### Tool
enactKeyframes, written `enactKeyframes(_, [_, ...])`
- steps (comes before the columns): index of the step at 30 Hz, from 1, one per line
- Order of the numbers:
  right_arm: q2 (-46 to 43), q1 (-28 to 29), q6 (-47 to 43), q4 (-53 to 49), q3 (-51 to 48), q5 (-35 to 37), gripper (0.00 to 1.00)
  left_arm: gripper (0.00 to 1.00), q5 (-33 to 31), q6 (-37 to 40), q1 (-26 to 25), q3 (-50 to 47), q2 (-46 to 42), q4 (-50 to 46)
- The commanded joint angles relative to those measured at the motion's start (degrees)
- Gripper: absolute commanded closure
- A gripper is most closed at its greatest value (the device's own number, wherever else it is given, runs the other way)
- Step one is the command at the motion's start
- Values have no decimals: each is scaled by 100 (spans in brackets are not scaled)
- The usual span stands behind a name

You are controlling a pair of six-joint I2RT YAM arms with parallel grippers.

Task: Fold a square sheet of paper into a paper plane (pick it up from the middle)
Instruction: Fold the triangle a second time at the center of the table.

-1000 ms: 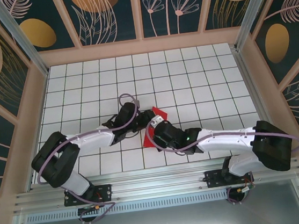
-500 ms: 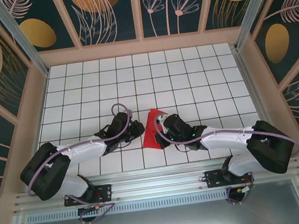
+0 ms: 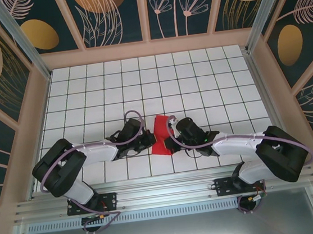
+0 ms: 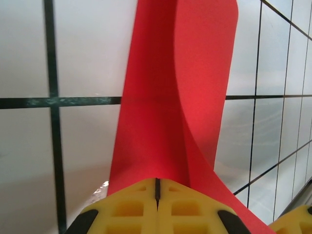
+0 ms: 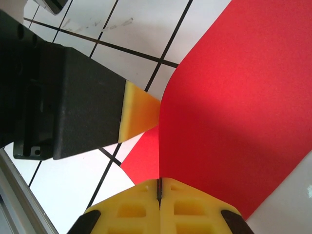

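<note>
The square sheet of paper (image 3: 160, 127) is in the near middle of the tiled table (image 3: 197, 78), bent up off the surface between the two arms. The left gripper (image 4: 157, 191) has its yellow fingertips pressed together over the sheet, and the red paper lies beyond them and curls over to the right. The right gripper (image 5: 159, 191) is clamped on the sheet, with a red edge running straight out of the seam between its pads. Just beside it, a black finger with a yellow tip (image 5: 137, 113) of the left gripper reaches the paper's curved edge. From above, the grippers flank the sheet, left and right.
</note>
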Motion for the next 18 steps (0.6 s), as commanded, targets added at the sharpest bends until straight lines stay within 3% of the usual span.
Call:
enactKeyframes(1, [75,-75,88,328,-93,-232,100,100,242,222,-103,220,216,28])
enactKeyframes(18, [295,-495,-338,82,15,-771,98,100,-413,465,-316,162,665,-649])
